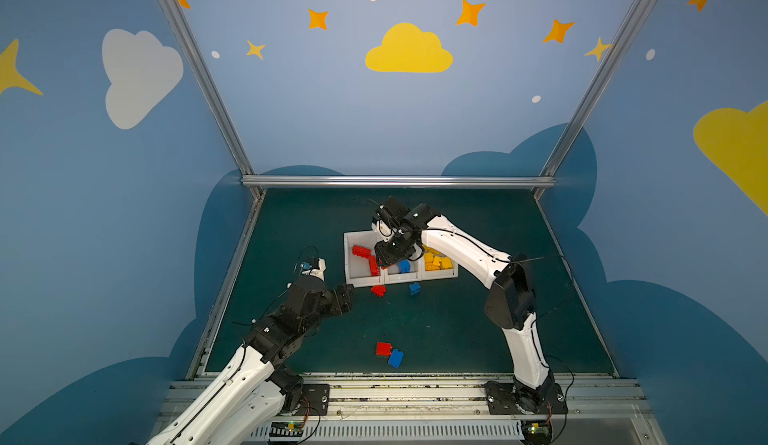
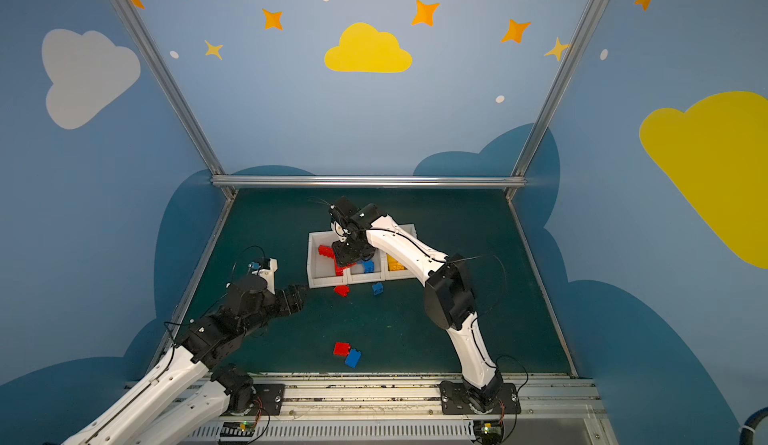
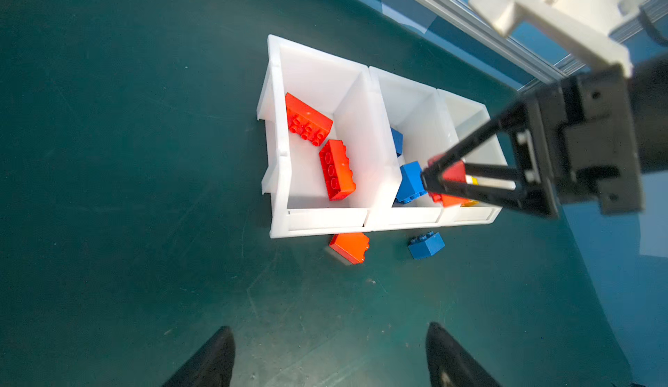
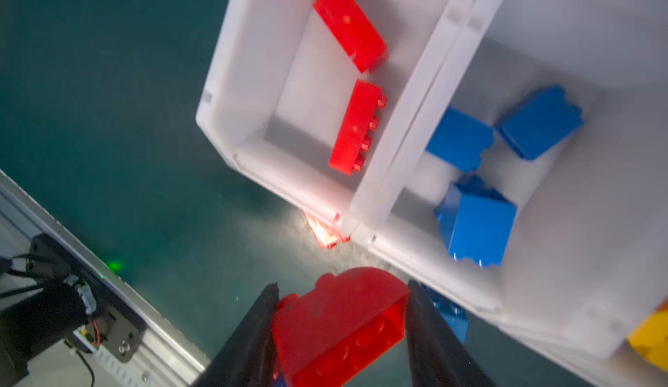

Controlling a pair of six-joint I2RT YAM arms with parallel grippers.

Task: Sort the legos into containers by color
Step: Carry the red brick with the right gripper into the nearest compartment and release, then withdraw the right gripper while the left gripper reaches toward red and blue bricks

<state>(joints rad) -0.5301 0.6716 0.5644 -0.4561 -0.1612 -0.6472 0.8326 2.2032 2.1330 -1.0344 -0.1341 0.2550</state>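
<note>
Top views: your right end effector (image 1: 384, 261) hangs over the front of the white bins (image 1: 363, 281); left end effector (image 1: 348, 295) hovers just beside them
Left wrist: its jaws stand apart, empty
Right wrist: jaws clamp a red brick (image 4: 339, 327), hollow side toward camera, long axis seemingly jaw to jaw
Next: you should shift over the red bin (image 4: 231, 89), then release

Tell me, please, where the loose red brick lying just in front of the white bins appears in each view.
Both top views: the loose red brick lies on the mat just below the white bins, left of a loose blue brick.
Left wrist: below centre, right at the bins' front.
Right wrist: mid-picture, glare-blurred, peeking past a bin corner, above the held red brick.
Shared landmark: the red-brick bin's front wall.
</note>
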